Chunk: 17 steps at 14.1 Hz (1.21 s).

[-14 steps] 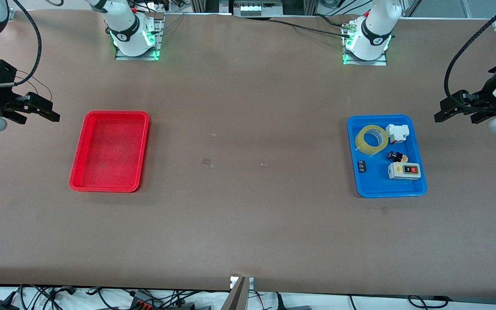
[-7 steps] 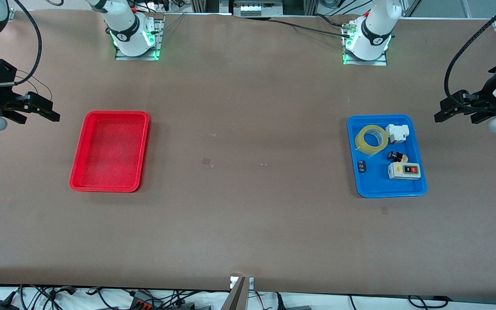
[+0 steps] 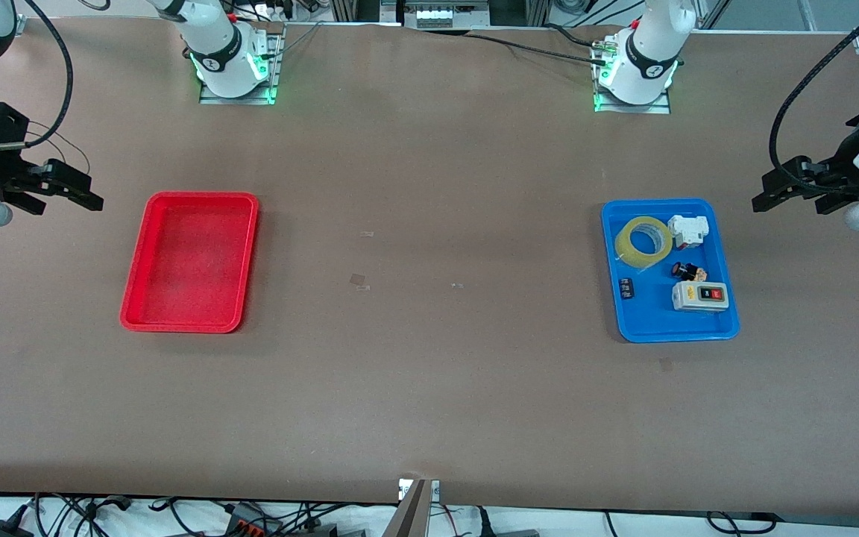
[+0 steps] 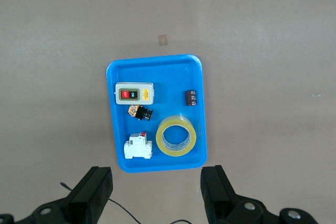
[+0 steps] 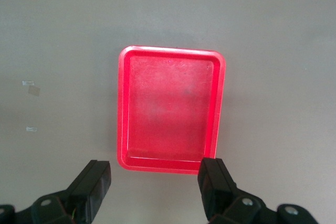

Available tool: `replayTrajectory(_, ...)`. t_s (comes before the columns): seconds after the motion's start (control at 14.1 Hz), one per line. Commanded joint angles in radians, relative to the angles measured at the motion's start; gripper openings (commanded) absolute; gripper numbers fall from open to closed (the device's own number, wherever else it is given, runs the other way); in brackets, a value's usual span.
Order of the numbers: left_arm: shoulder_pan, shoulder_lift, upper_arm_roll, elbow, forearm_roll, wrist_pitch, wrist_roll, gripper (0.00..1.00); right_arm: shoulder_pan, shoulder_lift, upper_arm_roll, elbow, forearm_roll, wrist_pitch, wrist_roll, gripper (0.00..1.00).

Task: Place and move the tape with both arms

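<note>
Jaws of left gripper (image 4: 156, 192) and right gripper (image 5: 156, 187) gape wide, empty.

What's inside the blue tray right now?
The blue plastic tray holds the yellowish translucent tape roll, a white-and-red block, a grey switch box, a small black-and-red button part and a small dark component. None covers another.

— Near the right arm's end of the brown table (image 3: 429, 388)?
— Just a red tray (image 3: 191, 261).
— And near the left arm's end?
— Blue tray (image 3: 726, 328), holding a white-and-red block (image 3: 687, 230), a grey switch box (image 3: 700, 296) with red and black buttons, a tiny black-and-red part (image 3: 684, 271) between them, and a small black piece (image 3: 626, 288).
</note>
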Motion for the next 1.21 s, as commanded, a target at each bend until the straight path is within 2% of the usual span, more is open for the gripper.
replayTrajectory(0.0, 0.005, 0.016, 0.001, 0.033, -0.013, -0.014, 0.001, 1.00, 0.000, -0.052, 0.000, -0.073, -0.011, 0.044, -0.011, 1.00)
replayTrajectory(0.21, 0.006, 0.016, 0.001, 0.028, -0.010, -0.014, 0.006, 1.00, 0.000, -0.061, 0.000, -0.076, -0.007, 0.022, -0.009, 1.00)
replayTrajectory(0.5, 0.006, 0.034, 0.001, 0.025, -0.002, -0.014, 0.008, 1.00, 0.003, -0.043, 0.004, -0.029, -0.008, 0.015, -0.014, 1.00)
replayTrajectory(0.78, 0.018, 0.098, 0.007, 0.024, 0.005, -0.009, 0.008, 1.00, 0.003, -0.043, 0.007, -0.024, -0.005, 0.014, -0.014, 1.00)
replayTrajectory(0.92, 0.020, 0.099, 0.007, -0.055, 0.004, 0.021, 0.008, 1.00, -0.002, -0.041, 0.007, -0.024, -0.005, 0.014, -0.020, 1.00)
replayTrajectory(1.14, 0.023, 0.056, 0.007, -0.258, 0.004, 0.197, 0.008, 1.00, 0.000, -0.038, 0.007, -0.024, -0.005, 0.017, -0.020, 1.00)
